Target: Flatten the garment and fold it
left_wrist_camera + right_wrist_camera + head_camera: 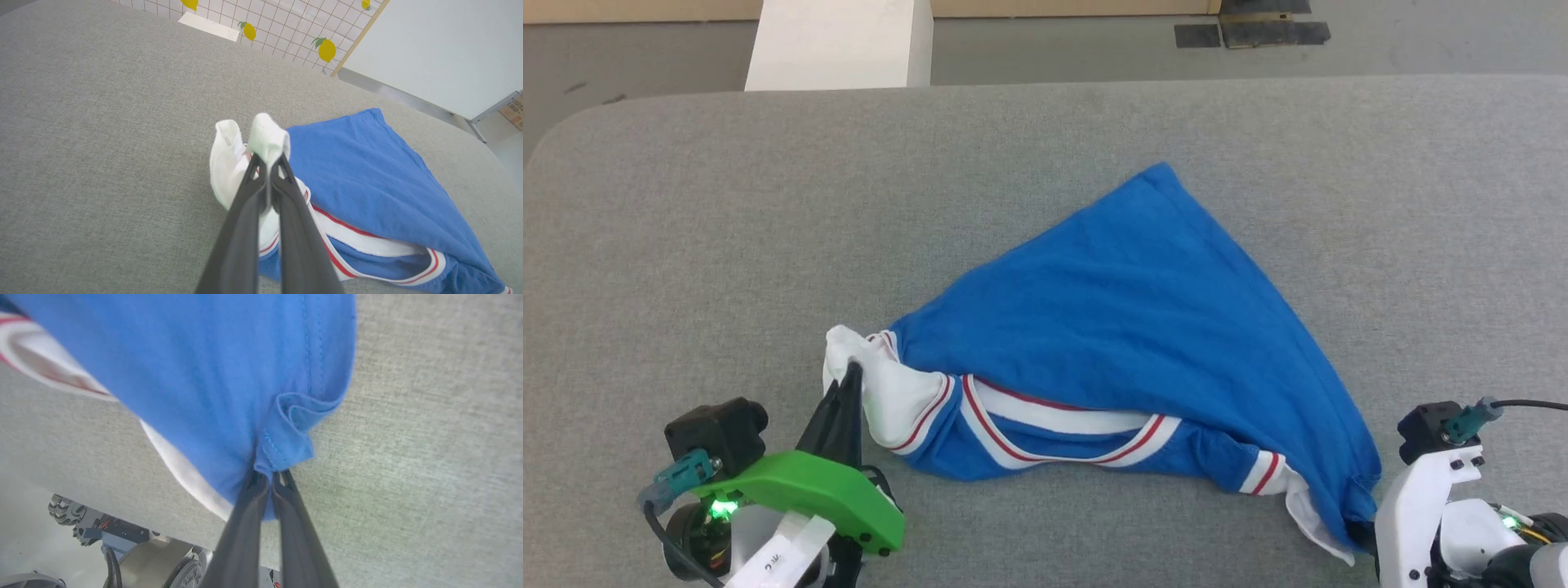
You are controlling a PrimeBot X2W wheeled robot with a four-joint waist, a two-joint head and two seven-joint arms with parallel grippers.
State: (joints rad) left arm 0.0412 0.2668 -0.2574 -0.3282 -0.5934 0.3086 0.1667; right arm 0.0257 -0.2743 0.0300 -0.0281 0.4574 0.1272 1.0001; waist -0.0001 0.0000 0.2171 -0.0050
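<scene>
Royal-blue jersey garment (pixel 1143 327), white sleeves, red-white striped trim, bunched triangular on grey felt tabletop (pixel 768 204). Left tool (pixel 268 157) pinches white sleeve tip; right tool (pixel 271 475) pinches blue hem corner. Risk: shallow bites slip when stretched; mismatched corners leave twist.

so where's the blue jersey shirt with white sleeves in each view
head view: royal-blue jersey shirt, centre to lower right.
left wrist view: shirt right of centre, white sleeve in left fingers.
right wrist view: shirt across top, hem in right fingers.
shared landmark: grey cloth tabletop.
</scene>
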